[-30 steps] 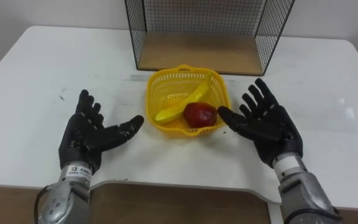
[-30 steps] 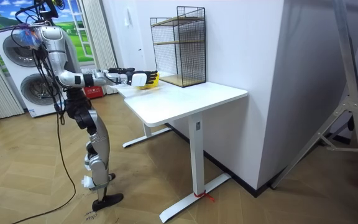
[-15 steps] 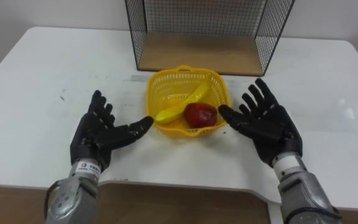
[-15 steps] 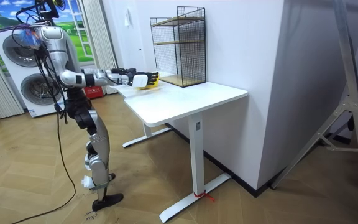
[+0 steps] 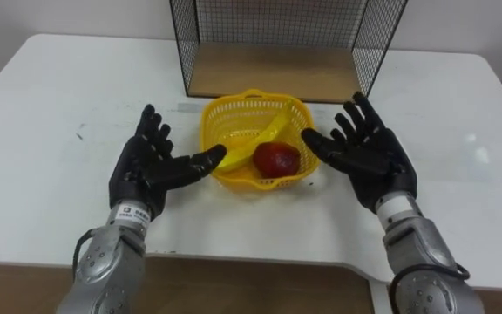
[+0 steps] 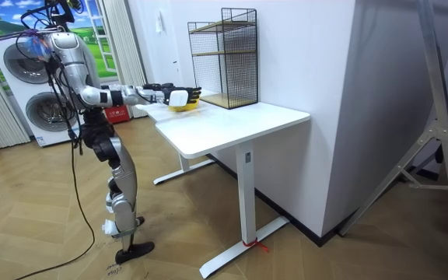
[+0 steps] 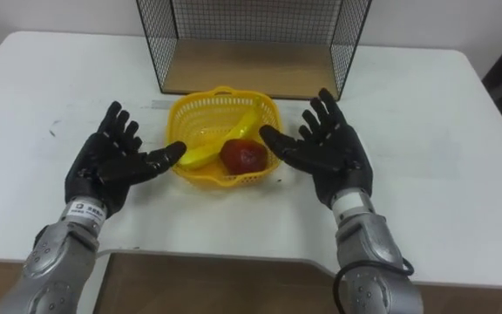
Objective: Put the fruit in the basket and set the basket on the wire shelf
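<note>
**Left hand** (image 5: 151, 170): fingers straight and spread, palm turned inward, holding nothing. The thumb tip lies at or just short of the basket's near-left rim; contact cannot be confirmed.

**Right hand** (image 5: 366, 159): likewise splayed and empty, palm facing inward, thumb reaching to the basket's right side. Both hands sit low over the white table (image 5: 50, 96).

**Between the palms:** the yellow basket (image 5: 209, 131) stands upright on the table. Inside it lie a banana (image 5: 267, 136), on the left hand's side and running away from it, and a red fruit (image 5: 275, 160), closer to the right thumb. Judgement: loading looks complete. The facing palms appear posed to close on the basket from both sides, probably because a two-sided hold would keep its lattice walls level.

**Beyond both sets of fingertips:** the wire shelf (image 5: 273, 70) has its wooden bottom board open toward the robot, just behind the basket. Judgement: the lift and placement are not yet done. The path forward is short, and the mesh side panels are the likely snag.

**Room view:** the robot stands at the table's long side with both arms extended.
</note>
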{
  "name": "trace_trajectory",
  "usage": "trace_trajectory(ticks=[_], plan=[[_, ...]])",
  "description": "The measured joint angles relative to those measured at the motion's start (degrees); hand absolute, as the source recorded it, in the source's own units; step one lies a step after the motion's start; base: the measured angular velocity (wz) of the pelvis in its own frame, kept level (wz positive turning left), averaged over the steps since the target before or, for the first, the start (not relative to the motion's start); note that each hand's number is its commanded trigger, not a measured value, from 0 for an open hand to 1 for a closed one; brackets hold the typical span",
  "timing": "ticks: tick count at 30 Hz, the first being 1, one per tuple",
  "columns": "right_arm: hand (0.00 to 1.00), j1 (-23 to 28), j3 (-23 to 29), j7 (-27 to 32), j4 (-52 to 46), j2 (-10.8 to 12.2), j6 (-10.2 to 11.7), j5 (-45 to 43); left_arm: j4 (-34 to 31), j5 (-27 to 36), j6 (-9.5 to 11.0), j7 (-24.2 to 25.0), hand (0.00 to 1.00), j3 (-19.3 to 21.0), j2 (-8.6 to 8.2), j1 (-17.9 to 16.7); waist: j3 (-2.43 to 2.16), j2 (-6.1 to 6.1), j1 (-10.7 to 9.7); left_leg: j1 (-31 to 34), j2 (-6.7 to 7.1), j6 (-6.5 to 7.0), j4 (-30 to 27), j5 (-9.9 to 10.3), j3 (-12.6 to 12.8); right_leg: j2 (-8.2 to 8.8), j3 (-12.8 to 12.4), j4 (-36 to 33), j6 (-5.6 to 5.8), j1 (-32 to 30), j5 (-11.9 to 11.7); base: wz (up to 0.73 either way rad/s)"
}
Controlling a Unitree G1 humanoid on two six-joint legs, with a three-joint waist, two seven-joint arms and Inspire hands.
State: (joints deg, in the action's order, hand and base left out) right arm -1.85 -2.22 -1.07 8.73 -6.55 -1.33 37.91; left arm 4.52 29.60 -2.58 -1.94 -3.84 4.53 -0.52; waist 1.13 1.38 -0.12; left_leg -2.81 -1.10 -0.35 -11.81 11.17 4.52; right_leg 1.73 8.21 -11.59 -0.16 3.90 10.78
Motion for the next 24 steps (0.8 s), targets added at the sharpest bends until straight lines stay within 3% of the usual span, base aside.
trace_trajectory(ticks=[6,16,24], plan=[[0.0,-0.1,-1.1,0.6,0.6,0.8,0.0,0.0,1.7,0.1,0.0,0.0,0.0,-1.1,-0.69,0.9,-0.01,-0.28,-1.3,-0.1,-0.05,0.01,0.0,0.0,0.0,-0.04,-0.1,-0.1,-0.07,0.0,-0.1,0.0],[0.0,-0.2,-1.7,0.9,0.6,0.8,0.0,0.0,2.8,0.1,-0.1,0.3,0.0,-2.2,-1.51,2.5,-0.13,-1.24,-1.6,-0.3,-0.11,0.0,0.1,0.0,0.2,-0.1,-0.2,-0.2,-0.09,0.1,-0.1,-0.01],[0.0,-0.2,-5.5,0.9,0.6,1.4,0.0,-2.0,2.9,0.2,-0.1,0.4,0.0,-6.3,-1.91,2.6,-0.06,-1.1,-1.7,-0.4,-0.1,0.0,0.2,0.0,0.2,-0.1,-0.2,-0.1,-0.09,0.2,-0.1,0.0]])
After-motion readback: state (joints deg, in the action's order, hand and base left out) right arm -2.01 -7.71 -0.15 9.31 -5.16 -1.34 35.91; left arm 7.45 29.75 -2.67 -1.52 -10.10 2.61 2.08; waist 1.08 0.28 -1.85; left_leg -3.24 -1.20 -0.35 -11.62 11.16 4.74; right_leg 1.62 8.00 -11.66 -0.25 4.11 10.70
